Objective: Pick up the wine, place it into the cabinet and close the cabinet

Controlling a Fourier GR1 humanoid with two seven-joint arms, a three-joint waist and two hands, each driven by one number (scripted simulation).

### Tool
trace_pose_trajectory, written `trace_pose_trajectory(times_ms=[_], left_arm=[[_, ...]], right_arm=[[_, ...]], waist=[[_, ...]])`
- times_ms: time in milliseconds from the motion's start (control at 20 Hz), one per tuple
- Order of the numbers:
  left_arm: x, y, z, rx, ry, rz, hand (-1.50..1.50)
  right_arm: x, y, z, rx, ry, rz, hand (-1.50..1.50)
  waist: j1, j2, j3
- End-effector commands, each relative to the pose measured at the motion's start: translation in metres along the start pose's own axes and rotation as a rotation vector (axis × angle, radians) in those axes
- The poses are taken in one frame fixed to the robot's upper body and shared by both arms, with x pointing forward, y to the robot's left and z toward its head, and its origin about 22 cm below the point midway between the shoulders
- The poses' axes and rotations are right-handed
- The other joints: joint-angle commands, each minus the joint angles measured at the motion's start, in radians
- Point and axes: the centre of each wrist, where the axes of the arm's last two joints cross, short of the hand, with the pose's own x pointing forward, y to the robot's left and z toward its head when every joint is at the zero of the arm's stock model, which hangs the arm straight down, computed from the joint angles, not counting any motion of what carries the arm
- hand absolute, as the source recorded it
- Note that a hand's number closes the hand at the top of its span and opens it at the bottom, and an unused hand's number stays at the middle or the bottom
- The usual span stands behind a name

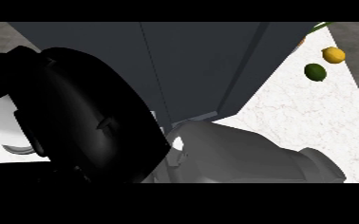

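Your view is mostly filled by the cabinet (203, 66), a dark grey body running from the top edge down toward the middle, with a vertical seam between its panels and its right edge slanting down to a corner near the centre. Over its lower left sits a big black rounded mass (84, 118), close to the camera and shaded so deeply that you cannot tell what it is; it may be the left hand, but no fingers can be made out, so you cannot tell whether they are spread or curled. Next in size is the right forearm (245, 154), a grey shell coming in from the lower edge and reaching up to the cabinet's lower corner; its hand is hidden where it meets the cabinet, so you cannot tell its state either. The white marbled counter (294, 109) shows as a wedge at the right. On it, near the upper right, lie a green lime (316, 72) and, just beside it toward the edge, a yellow lemon (334, 55), apart from each other. You cannot see the wine anywhere in this view; where it is cannot be told.
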Motion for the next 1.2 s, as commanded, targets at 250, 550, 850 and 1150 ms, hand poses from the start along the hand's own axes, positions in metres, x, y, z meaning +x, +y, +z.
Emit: trace_pose_trajectory(times_ms=[250,550,850,1150], left_arm=[[0.027,0.025,-0.003,0.0,-0.016,-0.006,1.5],[0.024,0.024,-0.001,-0.001,-0.02,-0.022,1.5],[0.037,0.032,-0.008,-0.001,-0.055,-0.027,1.5],[0.032,0.025,-0.008,0.006,-0.037,-0.035,1.5]], right_arm=[[-0.033,-0.032,-0.075,-0.14,0.069,0.023,1.5],[-0.079,-0.072,-0.099,-0.244,0.136,0.031,1.5],[-0.122,-0.107,-0.086,-0.285,0.178,0.11,1.5],[-0.15,-0.126,-0.07,-0.297,0.174,0.183,1.5]], waist=[[-0.004,0.008,0.001],[-0.004,0.013,0.001],[-0.004,0.027,0.001],[-0.014,0.031,0.001]])
